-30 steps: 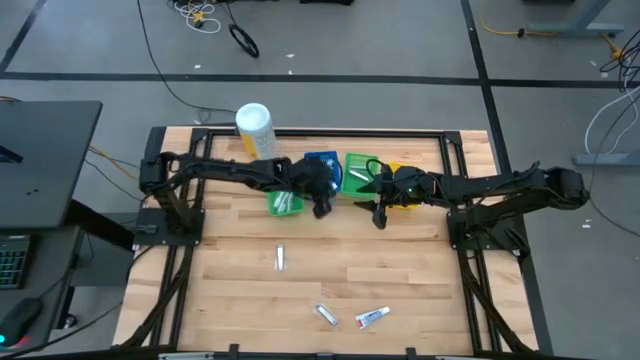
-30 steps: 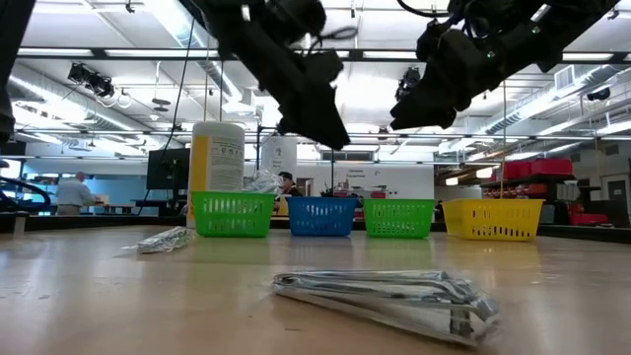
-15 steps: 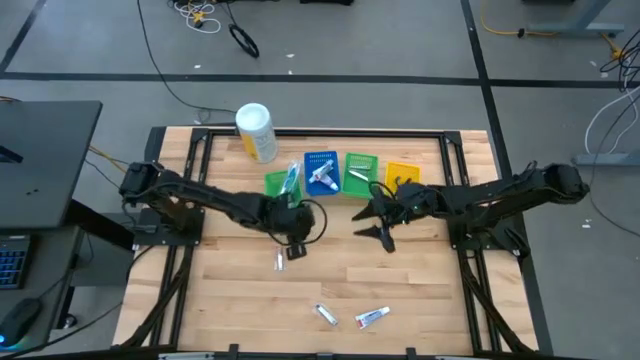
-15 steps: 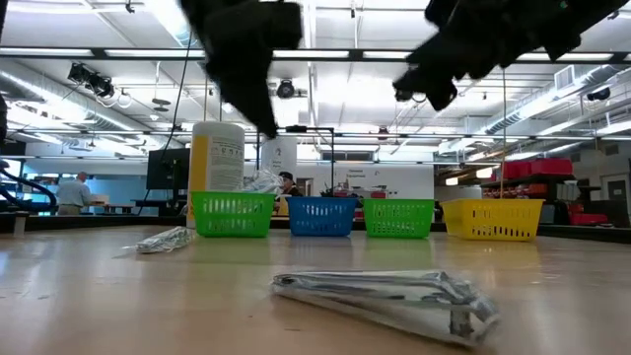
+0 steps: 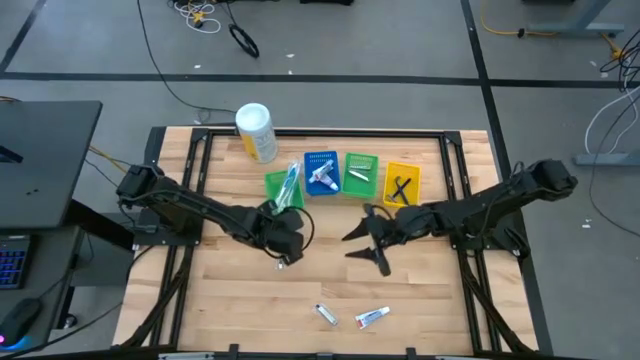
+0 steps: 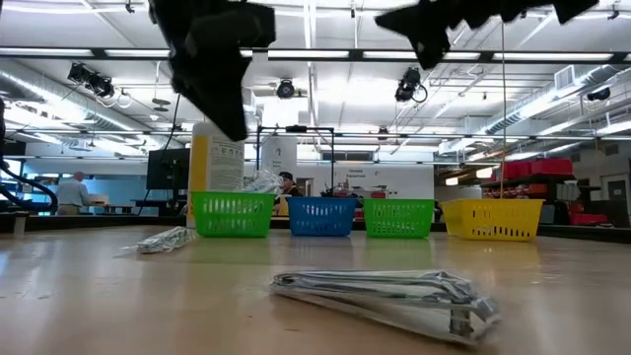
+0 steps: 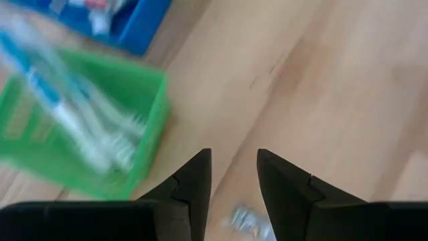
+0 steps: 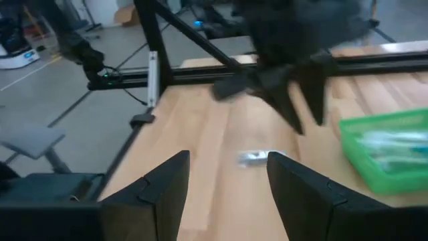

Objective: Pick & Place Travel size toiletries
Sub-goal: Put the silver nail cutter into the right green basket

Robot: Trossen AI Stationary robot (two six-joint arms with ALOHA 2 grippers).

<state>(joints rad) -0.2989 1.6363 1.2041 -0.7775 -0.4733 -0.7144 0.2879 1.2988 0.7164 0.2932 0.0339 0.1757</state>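
Table first, since it's the biggest thing going: a wooden top filling the middle of the overhead frame, with the white canister at its upper left corner. Across the upper middle sits a row of four bins. Left green bin has toothbrushes in it, blue bin has what looks like toothpaste tubes, second green bin has a pale item or two I can't really make out from up here, and the yellow bin has black razors.

So progress-wise I'd say I'm well past halfway. Every bin has something in it, and what's left out on the wood is only a few bits.

My left gripper is just below the left green bin, left of center in the overhead shot, fingers partly apart and holding nothing. In my left wrist view there's bare wood between them, and the silvery packet lies right under the tips. That's clearly the one I'm lined up on, not yet grabbed.

My right gripper hangs over the center of the table, below the yellow bin, jaws spread wide and empty.

Smallest stuff: lower middle of the overhead frame, a second small packet and a toothpaste tube lie close together, well apart from both grippers. Those two plus the packet under my left are what's left, as far as I can see.
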